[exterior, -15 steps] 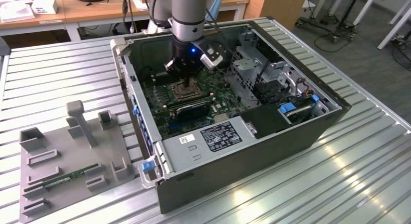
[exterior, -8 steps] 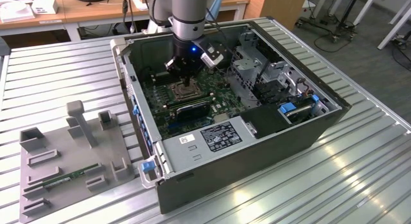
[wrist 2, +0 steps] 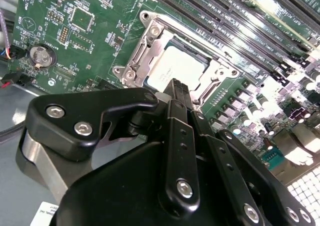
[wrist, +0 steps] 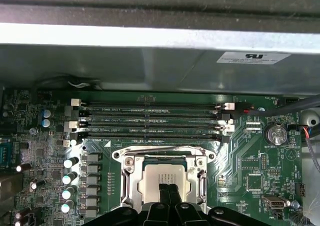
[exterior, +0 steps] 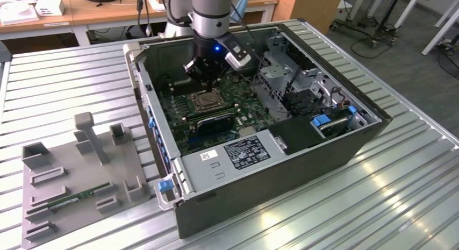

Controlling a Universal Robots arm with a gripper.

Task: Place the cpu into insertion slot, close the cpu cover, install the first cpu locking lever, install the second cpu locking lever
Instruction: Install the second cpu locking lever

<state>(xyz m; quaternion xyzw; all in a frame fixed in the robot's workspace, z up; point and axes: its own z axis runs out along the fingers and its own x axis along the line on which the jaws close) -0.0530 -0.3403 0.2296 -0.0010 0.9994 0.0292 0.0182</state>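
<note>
In the insertion slot [wrist: 165, 183] on the green motherboard [wrist: 250, 166]: the cpu [wrist: 161, 178] lies flat, seated | cpu cover [wrist 2: 150, 48] appears down around it, framing the chip | hand [wrist 2: 179, 88] directly above cpu, fingers pressed together, empty, likely poised to press | computer case [exterior: 301, 169] lies open-side-up on the counter [exterior: 401, 196].

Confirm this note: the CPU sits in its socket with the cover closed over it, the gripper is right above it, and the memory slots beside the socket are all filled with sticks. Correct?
One error: the memory slots are empty, as the first wrist view shows. The rest stands: the cpu sits in the insertion slot under the closed cpu cover, with the gripper just above it.
</note>
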